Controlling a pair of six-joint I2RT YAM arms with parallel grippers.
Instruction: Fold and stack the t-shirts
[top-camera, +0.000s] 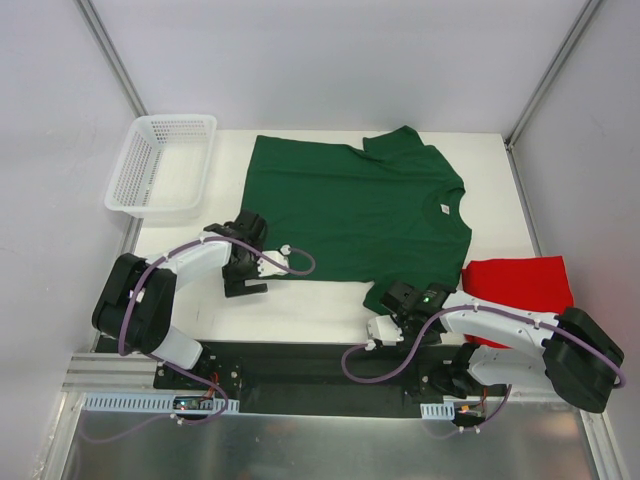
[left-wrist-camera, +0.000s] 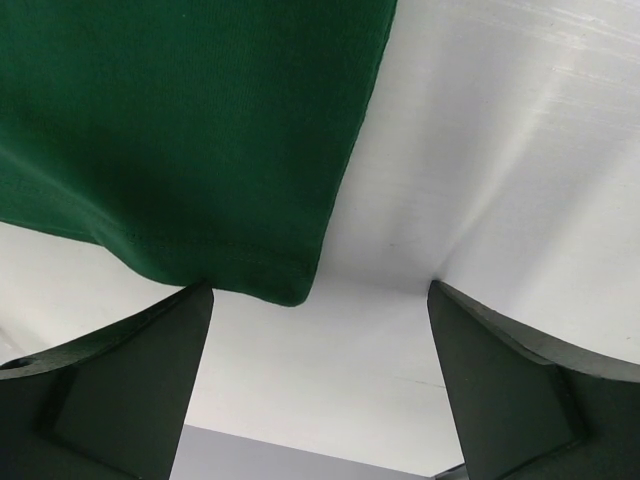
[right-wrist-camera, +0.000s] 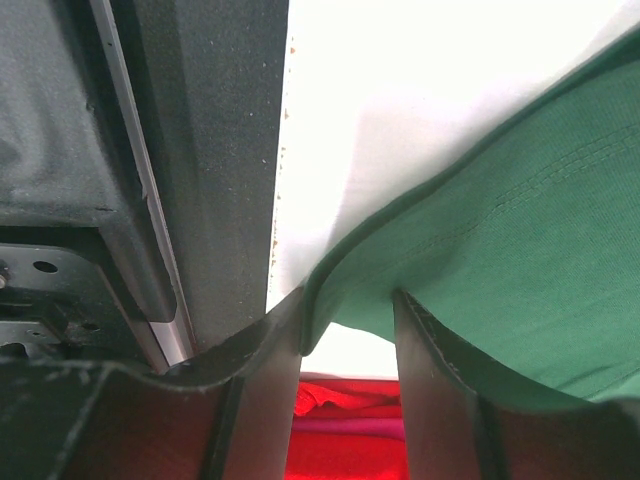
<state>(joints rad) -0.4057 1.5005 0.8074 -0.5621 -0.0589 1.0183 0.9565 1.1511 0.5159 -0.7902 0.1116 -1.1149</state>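
1. The green t-shirt (top-camera: 350, 215) lay spread flat on the counter (top-camera: 300, 295). Its long axis ran left to right, with the hem at the left, the collar at the right, and one sleeve far and one near.
2. The red t-shirt (top-camera: 520, 285) sat as a small bundle at the near right, just beside the green one's near sleeve (the right arm hid part of it).
3. The left claw (left-wrist-camera: 320, 292) stood wide apart and held nothing. The near-left hem corner lay directly ahead of it, about level with the fingertips and slightly toward one finger, with no cloth caught yet.
4. The right claw (right-wrist-camera: 348, 300) was about half closed, with the seamed edge of the near sleeve passing between its fingers. It was not pinching that edge yet.
5. The shirt's near long edge therefore ran from one claw to the other, with the left arm nearer the hem corner and the right arm nearer the sleeve.
6. In my judgement, the left claw needed only a short reach toward the corner and a closing pinch. After that, and once the right claw had closed too, both ends of the near edge could be lifted and carried toward the far side.
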